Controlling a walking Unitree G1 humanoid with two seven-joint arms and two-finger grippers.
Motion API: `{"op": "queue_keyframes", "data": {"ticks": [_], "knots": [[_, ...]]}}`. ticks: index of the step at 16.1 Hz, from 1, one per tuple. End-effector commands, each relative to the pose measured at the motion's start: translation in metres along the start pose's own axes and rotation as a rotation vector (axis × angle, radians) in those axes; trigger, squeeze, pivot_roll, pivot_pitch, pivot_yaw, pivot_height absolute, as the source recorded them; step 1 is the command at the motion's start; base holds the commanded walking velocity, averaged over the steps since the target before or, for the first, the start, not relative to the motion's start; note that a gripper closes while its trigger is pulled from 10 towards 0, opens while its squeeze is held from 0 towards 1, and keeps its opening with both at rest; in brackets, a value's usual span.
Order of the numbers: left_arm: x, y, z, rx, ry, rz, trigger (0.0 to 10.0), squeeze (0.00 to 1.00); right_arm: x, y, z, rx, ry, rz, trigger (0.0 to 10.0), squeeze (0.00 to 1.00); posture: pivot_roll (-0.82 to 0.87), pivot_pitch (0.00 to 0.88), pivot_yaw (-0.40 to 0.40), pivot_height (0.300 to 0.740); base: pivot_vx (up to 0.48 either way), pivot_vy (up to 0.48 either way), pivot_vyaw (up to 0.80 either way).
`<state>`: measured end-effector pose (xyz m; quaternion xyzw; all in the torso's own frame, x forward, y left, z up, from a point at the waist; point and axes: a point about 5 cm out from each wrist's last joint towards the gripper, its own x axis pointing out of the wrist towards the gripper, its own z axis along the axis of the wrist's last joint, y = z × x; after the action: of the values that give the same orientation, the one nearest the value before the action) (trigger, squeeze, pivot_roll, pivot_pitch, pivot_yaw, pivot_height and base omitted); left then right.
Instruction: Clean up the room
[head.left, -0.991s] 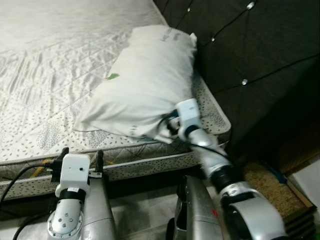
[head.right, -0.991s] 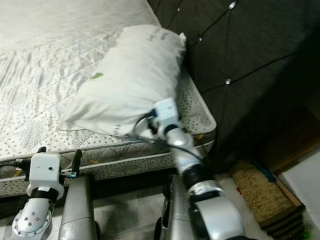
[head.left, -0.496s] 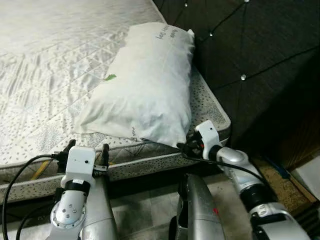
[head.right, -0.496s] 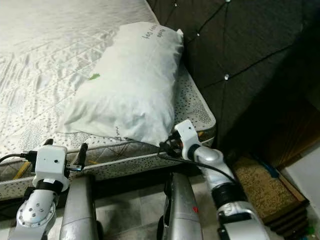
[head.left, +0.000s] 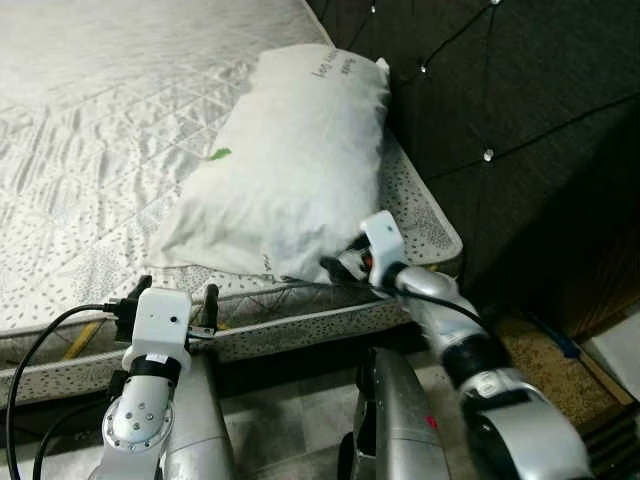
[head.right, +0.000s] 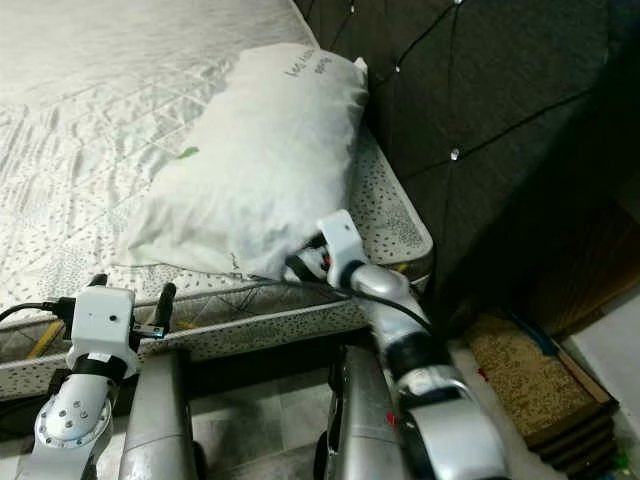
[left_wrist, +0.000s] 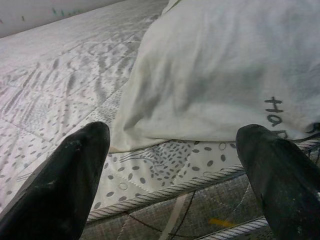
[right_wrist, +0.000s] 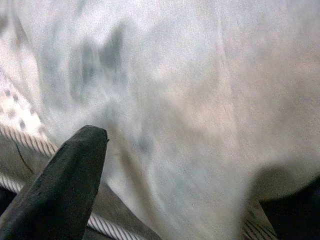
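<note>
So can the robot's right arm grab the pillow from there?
Probably yes. The right gripper is already at the near corner of the pillow, its jaws open around the fabric in the right wrist view. Nothing stands between them on the mattress.

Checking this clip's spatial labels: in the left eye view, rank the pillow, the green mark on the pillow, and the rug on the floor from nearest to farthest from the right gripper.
1. pillow: its near corner meets the right gripper.
2. green mark: up the pillow, toward the robot's left.
3. rug: on the floor to the right, by the headboard. It looks farther than the mark, though not by much.
</note>
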<state>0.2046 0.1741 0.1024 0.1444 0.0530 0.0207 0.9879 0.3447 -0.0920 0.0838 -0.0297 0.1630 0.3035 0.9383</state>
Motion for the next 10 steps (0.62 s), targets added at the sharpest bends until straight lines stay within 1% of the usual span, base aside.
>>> {"op": "queue_keyframes", "data": {"ticks": [1, 2, 3, 4, 5, 7, 8, 10], "knots": [[0.002, -0.002, -0.003, 0.003, 0.012, -0.011, 10.0, 0.0, 0.006, 0.006, 0.012, 0.041, -0.074, 0.012, 0.0, 0.0, 0.12, 0.048, -0.083, 0.516, 0.0, 0.0, 0.0], [0.003, -0.003, -0.003, 0.001, 0.011, -0.013, 10.0, 0.0, 0.011, 0.014, 0.018, 0.085, -0.114, 0.008, 0.0, 0.0, 0.11, 0.052, -0.075, 0.516, 0.0, 0.0, 0.0], [0.004, -0.004, -0.003, 0.0, 0.009, -0.014, 10.0, 0.0, 0.013, 0.016, 0.019, 0.076, -0.124, -0.02, 0.0, 0.0, 0.11, 0.044, -0.073, 0.516, 0.0, 0.0, 0.0], [0.006, -0.005, -0.001, -0.002, 0.004, -0.014, 10.0, 0.0, 0.014, 0.02, 0.02, 0.1, -0.143, -0.038, 0.0, 0.0, 0.11, 0.033, -0.071, 0.516, 0.0, 0.0, 0.0], [0.007, -0.005, -0.001, -0.003, 0.004, -0.014, 10.0, 0.0, 0.015, 0.021, 0.018, 0.095, -0.139, -0.047, 0.0, 0.0, 0.11, 0.03, -0.069, 0.516, 0.0, 0.0, 0.0], [0.008, -0.008, -0.003, -0.007, 0.004, -0.02, 10.0, 0.0, 0.012, 0.02, 0.003, 0.057, -0.085, -0.085, 0.0, 0.0, 0.1, 0.021, -0.071, 0.516, 0.0, 0.0, 0.0], [0.008, -0.009, -0.003, -0.009, 0.004, -0.023, 10.0, 0.0, 0.011, 0.019, 0.0, 0.049, -0.078, -0.09, 0.0, 0.0, 0.09, 0.011, -0.072, 0.516, 0.0, 0.0, 0.0], [0.012, -0.013, -0.004, -0.017, -0.005, -0.032, 10.0, 0.0, 0.007, 0.01, -0.002, 0.04, -0.088, -0.152, 0.0, 0.0, 0.09, 0.0, -0.07, 0.516, 0.0, 0.0, 0.0]]}}
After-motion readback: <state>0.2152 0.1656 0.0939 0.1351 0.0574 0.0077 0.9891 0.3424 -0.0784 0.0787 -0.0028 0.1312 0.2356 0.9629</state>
